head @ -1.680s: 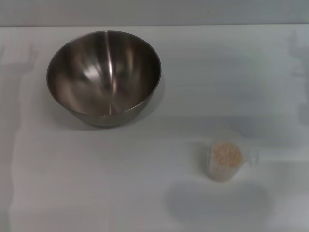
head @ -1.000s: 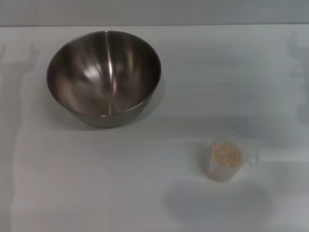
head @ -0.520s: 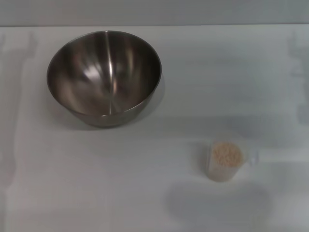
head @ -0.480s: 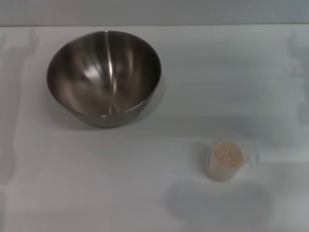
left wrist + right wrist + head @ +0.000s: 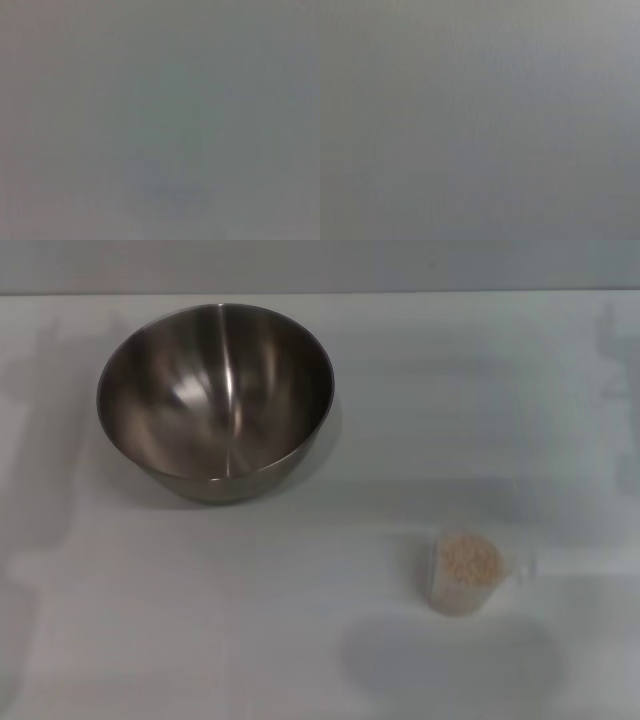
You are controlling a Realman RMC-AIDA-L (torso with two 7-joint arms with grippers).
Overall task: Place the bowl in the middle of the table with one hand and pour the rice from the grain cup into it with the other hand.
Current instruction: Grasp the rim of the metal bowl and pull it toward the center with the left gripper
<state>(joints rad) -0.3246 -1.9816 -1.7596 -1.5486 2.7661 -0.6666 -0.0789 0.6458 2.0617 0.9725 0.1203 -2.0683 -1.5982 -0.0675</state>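
Grain cup (image 5: 465, 575) upright, handle toward robot's right.

A plain grey wall (image 5: 320, 265) runs behind the far edge; nothing else non-task shows.

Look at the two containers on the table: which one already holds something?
The grain cup, the small clear one nearer the robot on its right, holds the rice. The bowl, large and steel, is empty.
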